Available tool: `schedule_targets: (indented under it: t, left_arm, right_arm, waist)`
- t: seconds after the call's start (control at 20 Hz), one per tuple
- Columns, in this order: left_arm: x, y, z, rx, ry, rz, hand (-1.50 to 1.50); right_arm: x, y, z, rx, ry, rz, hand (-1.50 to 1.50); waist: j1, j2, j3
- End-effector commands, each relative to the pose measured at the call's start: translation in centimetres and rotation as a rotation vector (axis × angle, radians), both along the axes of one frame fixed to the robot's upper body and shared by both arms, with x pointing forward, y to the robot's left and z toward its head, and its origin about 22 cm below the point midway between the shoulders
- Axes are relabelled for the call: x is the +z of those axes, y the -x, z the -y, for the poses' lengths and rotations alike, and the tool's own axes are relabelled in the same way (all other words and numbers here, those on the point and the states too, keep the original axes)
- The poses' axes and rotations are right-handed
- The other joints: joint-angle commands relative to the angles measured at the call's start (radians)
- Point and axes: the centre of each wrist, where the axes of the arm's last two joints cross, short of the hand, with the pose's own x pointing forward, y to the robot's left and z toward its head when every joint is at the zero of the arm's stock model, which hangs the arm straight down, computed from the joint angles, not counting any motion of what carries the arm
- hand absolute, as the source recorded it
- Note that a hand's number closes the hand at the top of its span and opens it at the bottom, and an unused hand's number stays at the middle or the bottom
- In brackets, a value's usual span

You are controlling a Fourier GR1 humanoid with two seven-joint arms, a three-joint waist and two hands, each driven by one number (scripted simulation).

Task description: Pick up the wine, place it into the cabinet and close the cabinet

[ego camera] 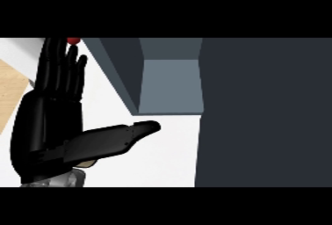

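Left robot hand (48,118) is spread flat, holding nothing; wine (73,41) (just a red tip) peeks beyond its fingertips, cabinet (170,83) to the right.

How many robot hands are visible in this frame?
1. A black hand fills the left of the view, fingers straight up and thumb pointing right toward the dark grey cabinet. The other hand is out of view, possibly behind the cabinet's dark panel.
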Motion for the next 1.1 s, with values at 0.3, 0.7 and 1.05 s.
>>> schedule_targets:
  t: [0.3,0.7,1.05]
  left_arm:
    - [1.7,2.1,3.4,0.019,0.023,-0.018,-1.5]
    - [4.7,2.1,2.8,0.092,0.015,-0.003,-1.5]
    - [4.3,3.1,1.4,0.129,0.008,-0.023,-1.5]
  right_arm:
    - [4.4,3.9,0.3,0.012,-0.021,0.038,-1.5]
    - [3.8,3.7,0.1,-0.002,-0.015,0.035,-1.5]
    - [5.6,4.3,0.2,-0.012,-0.012,0.052,-1.5]
  waist:
    - [0.002,-0.002,0.0]
    - [-0.001,-0.002,0.001]
    - [0.005,-0.001,-0.001]
